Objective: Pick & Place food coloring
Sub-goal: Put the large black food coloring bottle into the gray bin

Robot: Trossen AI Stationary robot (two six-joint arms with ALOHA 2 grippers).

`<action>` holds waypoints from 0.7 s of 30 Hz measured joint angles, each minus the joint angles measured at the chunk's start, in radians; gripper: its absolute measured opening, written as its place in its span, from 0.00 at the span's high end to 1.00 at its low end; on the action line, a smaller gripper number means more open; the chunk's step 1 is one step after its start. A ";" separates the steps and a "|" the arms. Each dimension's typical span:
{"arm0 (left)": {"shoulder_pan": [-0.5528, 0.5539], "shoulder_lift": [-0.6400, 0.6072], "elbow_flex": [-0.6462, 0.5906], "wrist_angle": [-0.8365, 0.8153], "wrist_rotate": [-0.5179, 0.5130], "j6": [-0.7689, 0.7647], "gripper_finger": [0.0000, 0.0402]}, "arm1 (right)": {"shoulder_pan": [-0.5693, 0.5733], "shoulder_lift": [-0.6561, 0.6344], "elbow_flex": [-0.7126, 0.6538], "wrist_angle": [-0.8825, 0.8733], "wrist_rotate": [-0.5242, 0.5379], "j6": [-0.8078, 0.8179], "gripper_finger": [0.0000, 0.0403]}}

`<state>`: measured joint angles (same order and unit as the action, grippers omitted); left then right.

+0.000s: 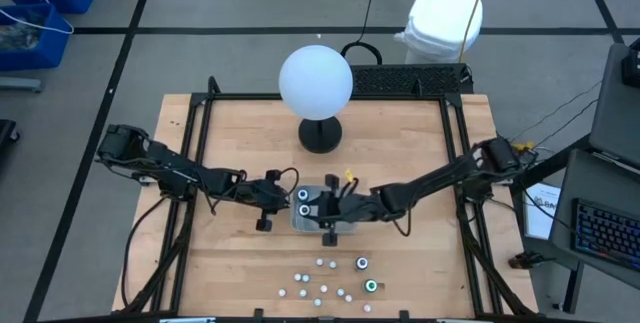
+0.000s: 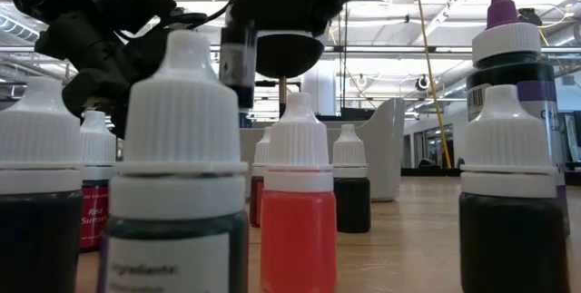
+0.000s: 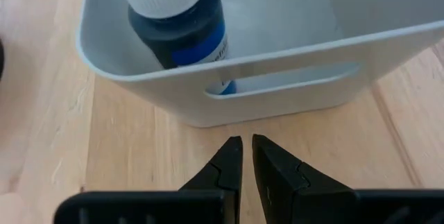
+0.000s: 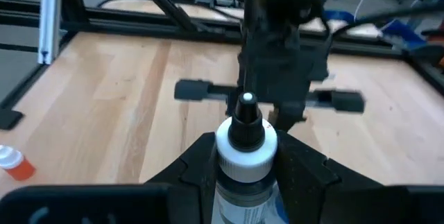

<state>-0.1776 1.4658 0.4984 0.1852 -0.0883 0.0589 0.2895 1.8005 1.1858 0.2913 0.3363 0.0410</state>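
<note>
1. A food coloring bottle (image 4: pixel 245 156) with a white ringed cap and dark tip is pinched between the fingers of the right gripper (image 4: pixel 244 165), held upright over the grey tray (image 1: pixel 318 211).
2. Another dark blue-labelled bottle (image 3: pixel 178 21) stands inside the tray, by the wall nearest the left gripper (image 3: pixel 247 156).
3. The left gripper sits just outside that tray wall, low over the table (image 1: pixel 420 263), its fingers pressed nearly together and holding nothing.
4. The remaining bottles (image 1: pixel 335 281) stand loose on the table, on the tray's side away from the white globe (image 1: pixel 315 81).
</note>
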 joint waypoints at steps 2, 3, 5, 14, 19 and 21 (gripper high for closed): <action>0.000 0.000 0.000 0.001 0.000 0.018 0.90 | -0.005 0.023 0.000 0.008 0.000 0.013 0.73; 0.000 0.000 0.000 0.002 0.000 0.020 0.90 | -0.008 0.034 0.000 0.022 -0.001 0.019 0.73; 0.000 0.000 0.000 0.007 0.000 0.022 0.90 | -0.012 0.048 0.000 0.035 0.000 0.025 0.73; 0.000 0.000 0.000 0.055 0.000 0.048 0.90 | -0.012 0.109 0.000 0.041 0.002 0.055 0.73; 0.000 0.000 0.000 0.053 0.000 0.049 0.90 | -0.014 0.115 0.000 0.042 0.002 0.068 0.73; 0.000 0.000 0.000 0.053 0.000 0.049 0.90 | -0.014 0.115 0.000 0.041 0.002 0.071 0.72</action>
<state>-0.1772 1.4656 0.4984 0.2381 -0.0887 0.1084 0.2760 1.9160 1.1862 0.3321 0.3386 0.1116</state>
